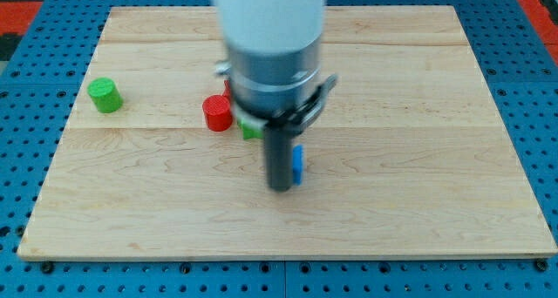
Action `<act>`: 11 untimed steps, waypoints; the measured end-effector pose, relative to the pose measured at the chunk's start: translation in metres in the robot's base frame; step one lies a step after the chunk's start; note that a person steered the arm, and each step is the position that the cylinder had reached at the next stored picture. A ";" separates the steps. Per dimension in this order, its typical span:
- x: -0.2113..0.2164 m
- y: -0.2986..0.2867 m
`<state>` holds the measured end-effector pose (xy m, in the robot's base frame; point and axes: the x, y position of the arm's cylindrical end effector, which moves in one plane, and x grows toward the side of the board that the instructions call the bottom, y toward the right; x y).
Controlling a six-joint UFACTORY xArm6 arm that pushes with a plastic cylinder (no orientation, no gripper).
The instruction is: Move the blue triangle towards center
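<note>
My tip (pixel 281 188) sits near the wooden board's (pixel 418 159) middle, covering most of the blue block (pixel 298 165); only a sliver shows at its right, touching, so shape and heading can't be told. No fingers here. A green block (pixel 250 130) peeks out beside the red cylinder (pixel 217 113).

You see a light wooden board (pixel 418 89) lying on a blue table full of little holes (pixel 532 71). Something red, maybe more table, shows in the top corners.
</note>
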<state>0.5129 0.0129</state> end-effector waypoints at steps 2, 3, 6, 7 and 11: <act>-0.031 0.083; -0.076 0.082; -0.034 0.154; 0.016 0.121; -0.109 0.057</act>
<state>0.4039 0.0694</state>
